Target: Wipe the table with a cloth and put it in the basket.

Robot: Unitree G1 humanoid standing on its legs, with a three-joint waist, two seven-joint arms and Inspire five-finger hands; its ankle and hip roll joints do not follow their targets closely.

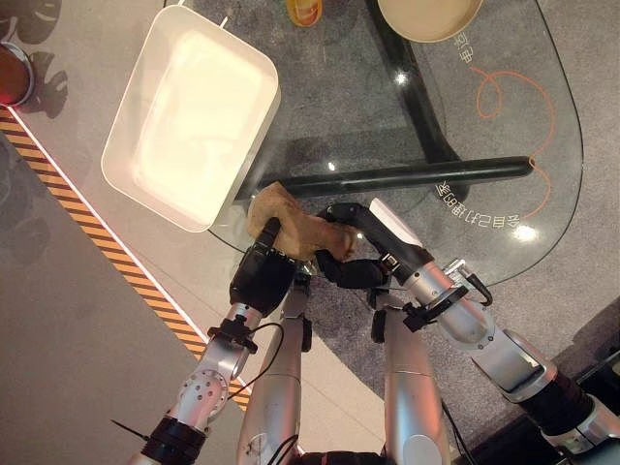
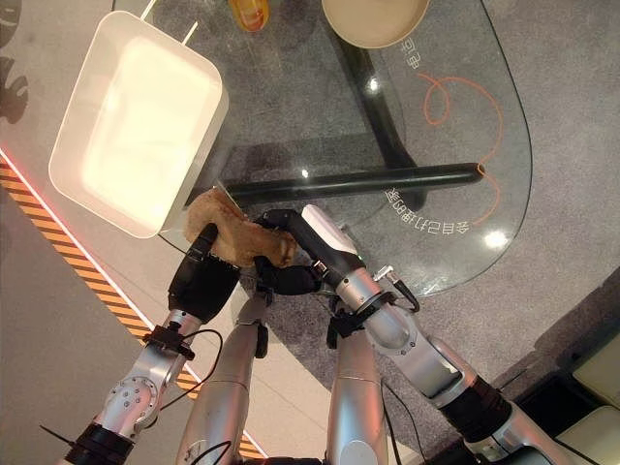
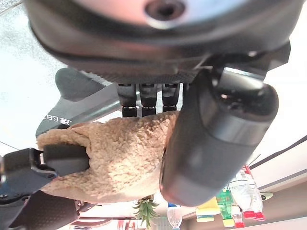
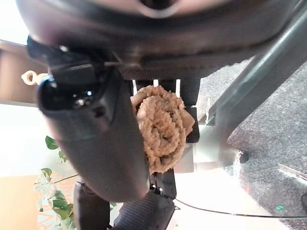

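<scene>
A tan fluffy cloth [image 1: 300,228] is bunched at the near edge of the glass table [image 1: 436,107], held between both hands. My left hand [image 1: 262,276] grips its left end, with fingers and thumb [image 3: 216,139] curled round the cloth [image 3: 120,158]. My right hand [image 1: 363,257] is shut on the right end, its thumb [image 4: 96,143] pressing the cloth [image 4: 163,129] against the fingers. The white rectangular basket [image 1: 124,111] stands on the table's left part, just beyond and to the left of the hands, with nothing inside.
A beige bowl [image 1: 426,17] and a yellow-orange item [image 1: 305,10] sit at the table's far side. A black leg bar [image 1: 417,174] runs under the glass. An orange-striped floor line [image 1: 97,232] passes on the left.
</scene>
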